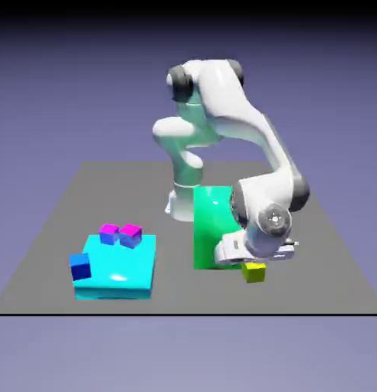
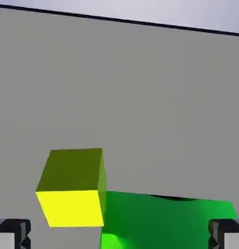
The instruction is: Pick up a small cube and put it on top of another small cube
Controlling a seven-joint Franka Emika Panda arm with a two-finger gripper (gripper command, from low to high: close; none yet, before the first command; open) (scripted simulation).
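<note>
The small bright yellow cube [image 1: 254, 272] rests on the grey table [image 1: 107, 191], just off the front corner of the tall green block [image 1: 211, 226]. My gripper [image 1: 257, 260] hangs right above the cube, and the hand hides its fingers in the exterior view. In the hand view the yellow cube [image 2: 73, 194] shows left of the middle, with the green block [image 2: 165, 219] beside it. The two grey fingertips [image 2: 12, 234] stand far apart at the bottom corners. My gripper [image 2: 119, 237] is open and holds nothing.
A flat cyan block [image 1: 119, 268] lies at the exterior view's left, with two small magenta-topped cubes [image 1: 130, 233] on its far edge. A dark blue small cube [image 1: 80, 266] sits at its left corner. The table's front edge [image 1: 184, 313] runs close below.
</note>
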